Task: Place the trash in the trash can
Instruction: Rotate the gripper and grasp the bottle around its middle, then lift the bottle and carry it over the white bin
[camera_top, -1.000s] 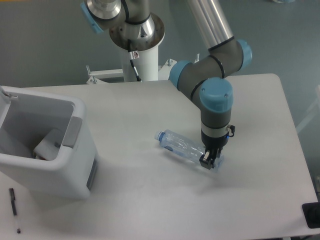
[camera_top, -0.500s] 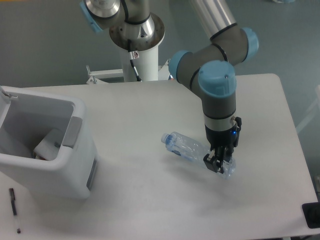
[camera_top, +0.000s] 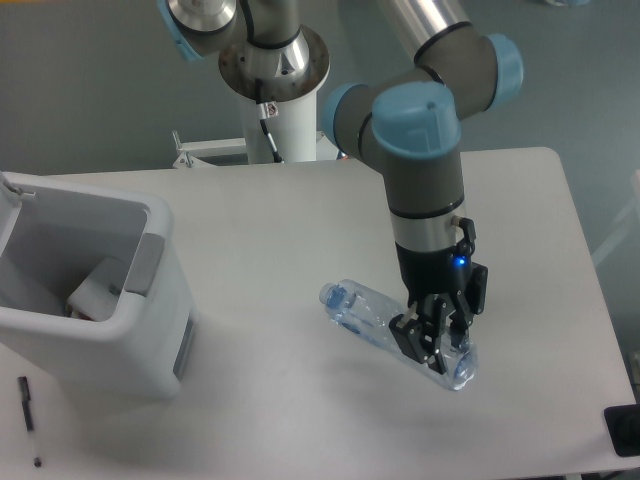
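A clear bluish plastic bottle (camera_top: 368, 316) lies tilted, its blue cap end pointing left and its base end at the lower right. My gripper (camera_top: 432, 346) points down and is shut on the bottle near its base end. The bottle is raised well off the table. The white trash can (camera_top: 110, 345) with a grey side panel stands at the left edge, well left of the gripper. A white carton (camera_top: 95, 291) lies inside it.
A thin black pen (camera_top: 28, 415) lies on the table in front of the trash can. A black object (camera_top: 622, 430) sits at the table's front right corner. The robot's white base column (camera_top: 285, 125) stands at the back.
The gripper, shut on the bottle, has moved down-right in the image and looms larger. The bottle went with it and looks lifted off the table.
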